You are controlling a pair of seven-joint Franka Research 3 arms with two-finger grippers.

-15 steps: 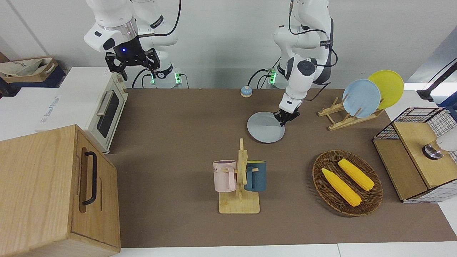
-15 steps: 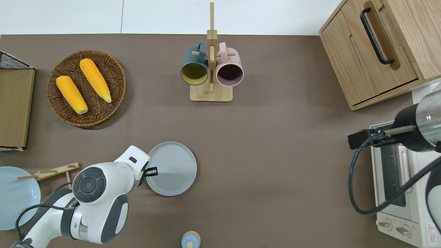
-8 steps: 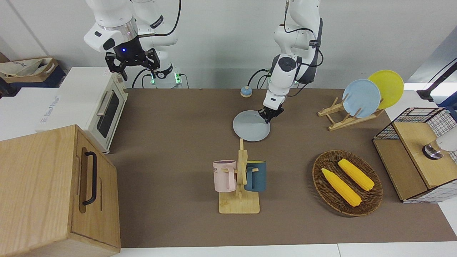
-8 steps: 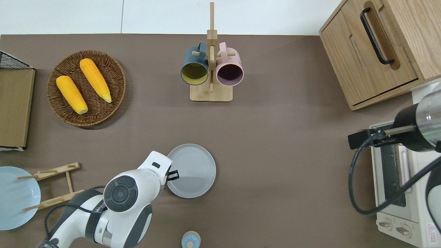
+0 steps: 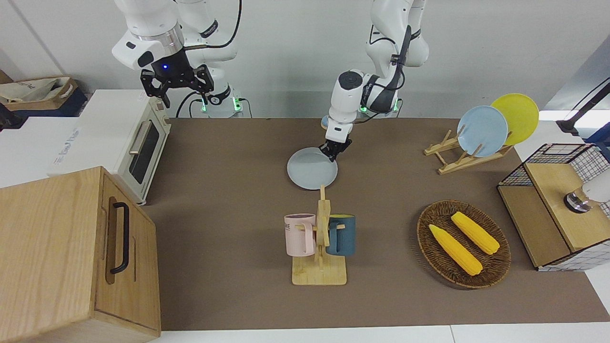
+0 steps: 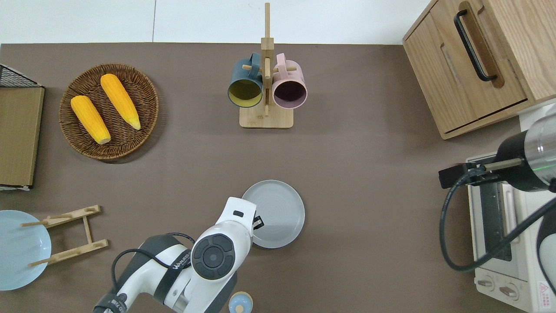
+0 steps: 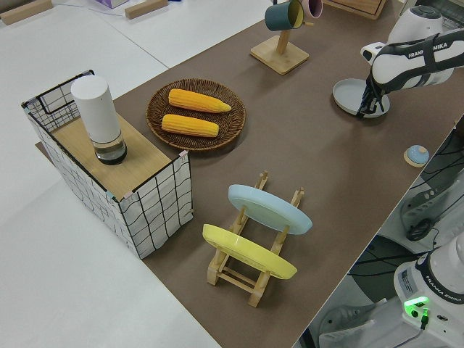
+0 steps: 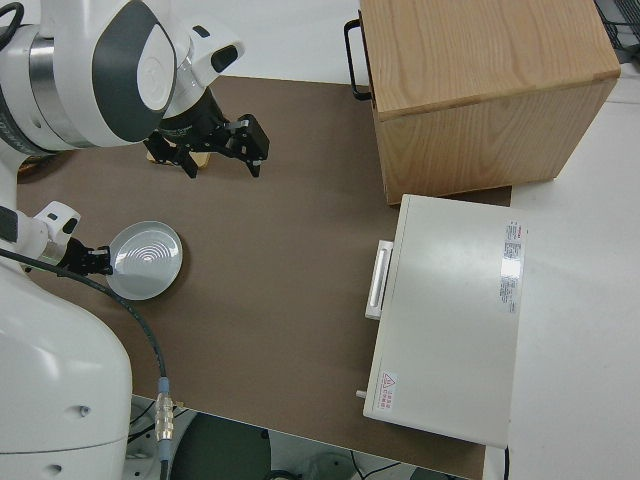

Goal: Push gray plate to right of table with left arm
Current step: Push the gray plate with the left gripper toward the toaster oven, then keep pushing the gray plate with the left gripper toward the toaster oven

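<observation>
The gray plate (image 5: 310,172) (image 6: 280,213) lies flat on the brown table (image 5: 228,157), about mid-length and nearer to the robots than the mug rack. My left gripper (image 5: 333,151) (image 6: 258,222) is down at table height, touching the plate's rim on the side toward the left arm's end of the table. The left side view (image 7: 370,107) and the right side view (image 8: 85,258) show the same contact. The arm's wrist hides part of the rim in the overhead view. My right gripper (image 5: 183,93) is parked with its fingers spread and empty.
A mug rack (image 5: 320,238) with pink and blue mugs stands farther from the robots than the plate. A toaster oven (image 5: 138,143) and wooden cabinet (image 5: 71,252) fill the right arm's end. A corn basket (image 5: 463,244), plate rack (image 5: 481,131) and small bell (image 6: 240,303) are also here.
My left gripper has slid the gray plate steadily along the table toward the right arm's end, staying against its rim. The right arm has not moved.
</observation>
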